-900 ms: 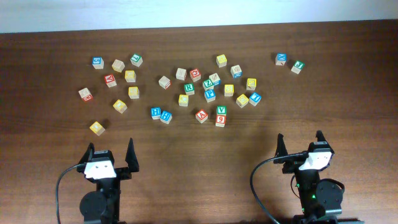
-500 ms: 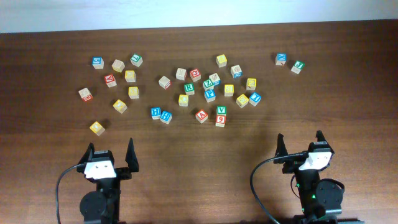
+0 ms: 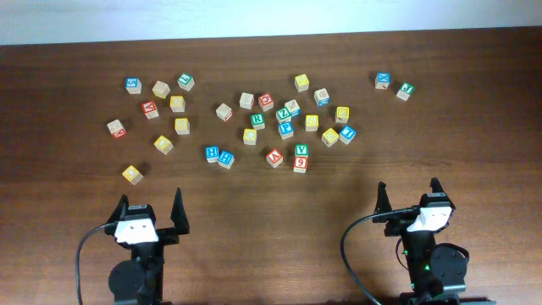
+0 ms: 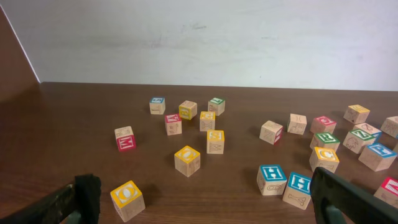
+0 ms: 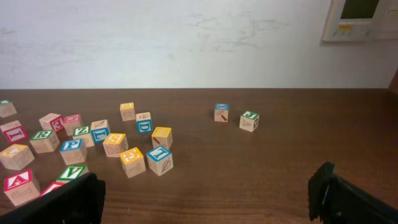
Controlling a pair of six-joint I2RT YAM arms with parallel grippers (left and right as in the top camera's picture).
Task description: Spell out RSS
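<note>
The green-and-white R cube lies in the middle cluster; it also shows in the left wrist view and the right wrist view. Several yellow-faced cubes are scattered about, for example one just below the R, one to its right and one at the front left. Their letters are too small to read, so I cannot tell which are S. My left gripper is open and empty near the front edge. My right gripper is open and empty too.
Blue, red and green cubes lie mixed in, such as two blue H cubes, a red A cube and a green V cube. Two cubes sit apart at the back right. A bare strip of table lies between cubes and grippers.
</note>
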